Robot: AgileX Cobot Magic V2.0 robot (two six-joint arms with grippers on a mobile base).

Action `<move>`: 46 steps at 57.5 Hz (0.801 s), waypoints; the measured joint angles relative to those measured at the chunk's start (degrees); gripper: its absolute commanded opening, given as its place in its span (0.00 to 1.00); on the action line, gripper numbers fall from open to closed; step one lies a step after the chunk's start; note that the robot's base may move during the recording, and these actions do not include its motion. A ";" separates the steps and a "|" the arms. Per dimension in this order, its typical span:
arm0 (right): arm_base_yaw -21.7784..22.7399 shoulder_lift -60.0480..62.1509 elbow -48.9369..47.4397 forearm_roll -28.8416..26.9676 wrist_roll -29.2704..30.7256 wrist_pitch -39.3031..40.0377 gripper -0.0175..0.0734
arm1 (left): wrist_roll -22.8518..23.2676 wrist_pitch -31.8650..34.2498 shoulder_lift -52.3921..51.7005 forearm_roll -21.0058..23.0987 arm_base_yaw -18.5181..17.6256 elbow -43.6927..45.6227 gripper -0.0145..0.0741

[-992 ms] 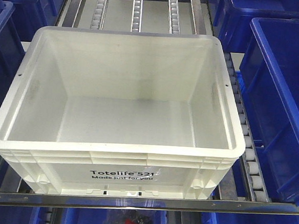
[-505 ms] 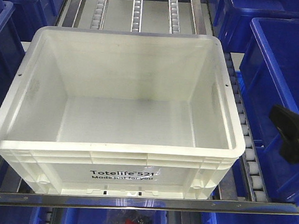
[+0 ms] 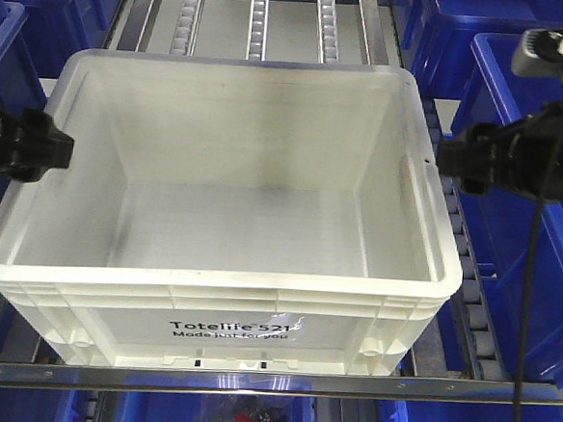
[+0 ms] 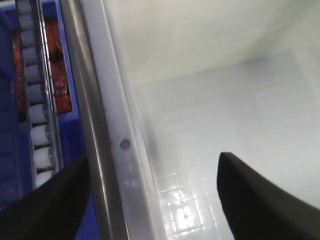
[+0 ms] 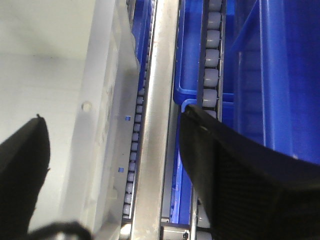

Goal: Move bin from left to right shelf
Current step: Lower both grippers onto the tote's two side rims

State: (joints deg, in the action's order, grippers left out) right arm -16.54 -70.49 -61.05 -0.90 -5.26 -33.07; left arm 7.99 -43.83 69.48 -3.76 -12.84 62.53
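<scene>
1. Roller-track worktop (image 3: 259,16) carries the white bin (image 3: 217,308) at centre, blue bins (image 3: 527,219) crowding 3 o'clock.
2. My left tool (image 3: 44,146) and right tool (image 3: 456,158) gape wide, empty, each straddling a side rim.
3. Uneven clamping could tilt the bin; thin rims may slip.
4. Swinging toward 3 o'clock risks striking blue bins.

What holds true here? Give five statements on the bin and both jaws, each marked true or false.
1. The bin is empty. True.
2. The left jaws are shut on its rim. False: they stand open, one either side of the left wall.
3. The right jaws straddle the right wall, open. True.
4. The bin is blue. False: it is white; blue bins flank it.
5. It rests on roller rails. True.
</scene>
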 measured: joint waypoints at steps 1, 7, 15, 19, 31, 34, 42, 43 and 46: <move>0.00 -0.53 -0.55 0.00 0.00 -0.50 0.76 | 0.36 -0.21 0.82 -0.31 0.00 0.66 0.74; 0.00 -4.24 -4.31 -0.31 0.00 -3.21 0.76 | 3.36 -1.83 4.25 -2.53 0.00 3.43 0.74; 0.00 -8.57 -7.94 -1.88 1.59 -6.72 0.76 | 5.98 -2.62 6.67 -4.21 0.00 5.12 0.74; 0.00 -10.48 -9.19 -3.51 3.51 -8.12 0.76 | 6.34 -2.57 7.33 -4.43 0.00 5.34 0.74; 0.00 -14.94 -11.90 -6.65 6.34 -10.89 0.75 | 6.68 -3.13 9.42 -4.44 0.00 5.45 0.74; 0.00 -15.89 -12.56 -6.77 6.46 -11.46 0.74 | 6.68 -3.13 9.88 -4.44 0.00 5.45 0.73; 0.00 -18.06 -14.14 -6.84 6.52 -12.88 0.68 | 6.68 -3.33 10.64 -4.44 0.00 5.45 0.67; 0.00 -18.23 -14.34 -6.89 6.52 -13.12 0.66 | 6.68 -3.39 10.70 -4.44 0.00 5.45 0.66; 0.00 -18.94 -14.83 -6.89 6.52 -13.64 0.62 | 6.68 -3.39 10.71 -4.44 0.00 5.45 0.61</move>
State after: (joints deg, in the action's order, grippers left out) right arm -16.54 -89.43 -75.87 -7.79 1.25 -46.71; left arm 14.66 -47.22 80.19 -8.19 -12.84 67.98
